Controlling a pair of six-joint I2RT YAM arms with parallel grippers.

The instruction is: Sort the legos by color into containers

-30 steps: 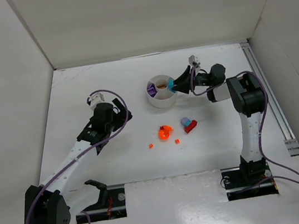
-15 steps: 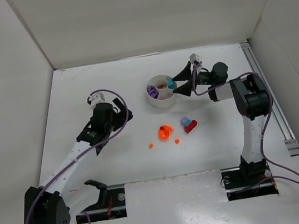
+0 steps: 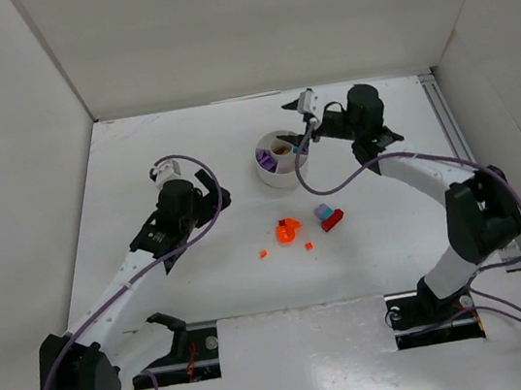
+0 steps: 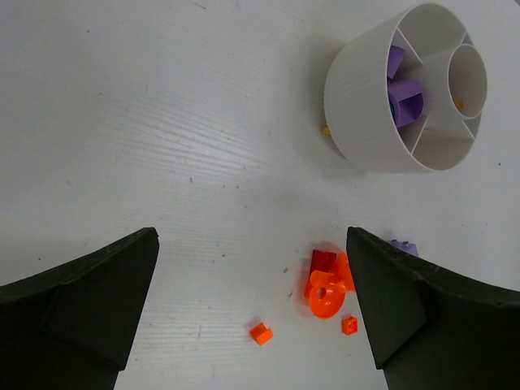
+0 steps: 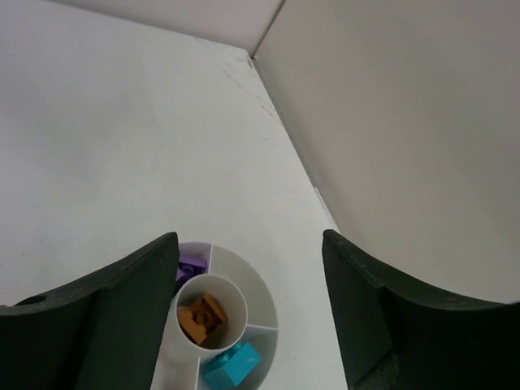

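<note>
The round white dish (image 3: 282, 177) stands at mid-table. In the right wrist view the dish (image 5: 244, 272) holds a brown lego (image 5: 201, 317) in its central well, a teal lego (image 5: 231, 364) in the near wedge and a purple lego (image 5: 191, 266) in the left wedge. My right gripper (image 5: 248, 244) hangs open above it, empty. Orange legos (image 4: 327, 299), a red piece (image 4: 322, 260), two tiny orange bits (image 4: 261, 333) and a lilac piece (image 4: 404, 246) lie loose on the table. My left gripper (image 4: 250, 236) is open to the left of them, holding nothing.
White walls close in the table on the back, left and right. A metal rail (image 3: 467, 164) runs along the right edge. A tiny yellowish bit (image 4: 325, 130) lies against the dish's outer wall (image 4: 357, 106). The loose pieces (image 3: 288, 230) lie just in front of the dish.
The right gripper has opened and let go of the teal lego, which now lies in a dish wedge. The right arm has lifted and swung left. The left arm has barely moved.
</note>
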